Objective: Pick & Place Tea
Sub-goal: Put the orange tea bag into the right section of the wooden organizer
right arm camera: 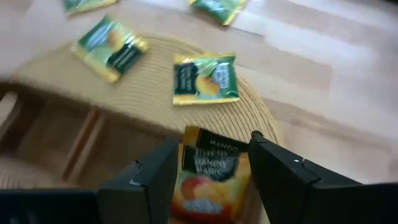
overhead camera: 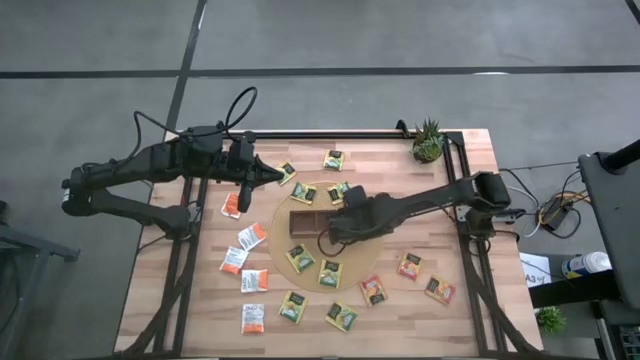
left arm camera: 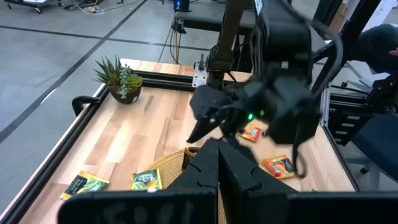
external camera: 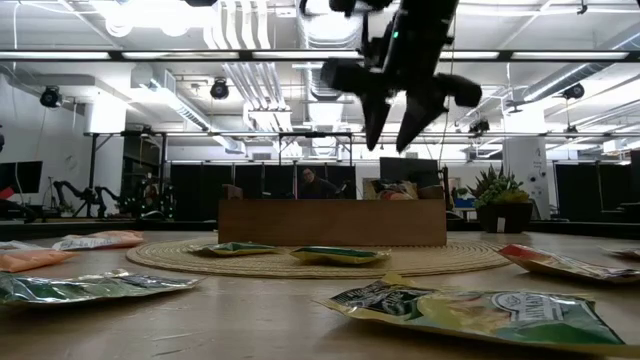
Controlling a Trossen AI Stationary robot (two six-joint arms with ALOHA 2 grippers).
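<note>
My right gripper (overhead camera: 328,238) (right arm camera: 214,146) hangs high above the round woven mat (overhead camera: 358,262), just on the near side of the brown wooden tray (overhead camera: 300,222) (external camera: 330,222), part open above an orange-yellow mango tea sachet (right arm camera: 208,177). Two yellow-green sachets (right arm camera: 205,78) (right arm camera: 109,46) lie flat on the mat below it. Further sachets lie across the table: white-orange ones on the left (overhead camera: 251,237), orange-red ones on the right (overhead camera: 410,265). My left gripper (overhead camera: 278,176) (left arm camera: 219,149) waits shut and empty over the table's far left part. My right gripper has the mango sachet below its two fingers (right arm camera: 149,174), which stand apart. The fingers point down from above. The sachet lies in the tray, with its printed face toward the wrist camera.
A small potted plant (overhead camera: 428,142) (external camera: 497,200) stands at the far right corner. A black rail (overhead camera: 330,133) runs along the far edge. Yellow-green sachets (overhead camera: 303,192) lie between the tray and my left gripper, and more (overhead camera: 292,305) lie near the near edge.
</note>
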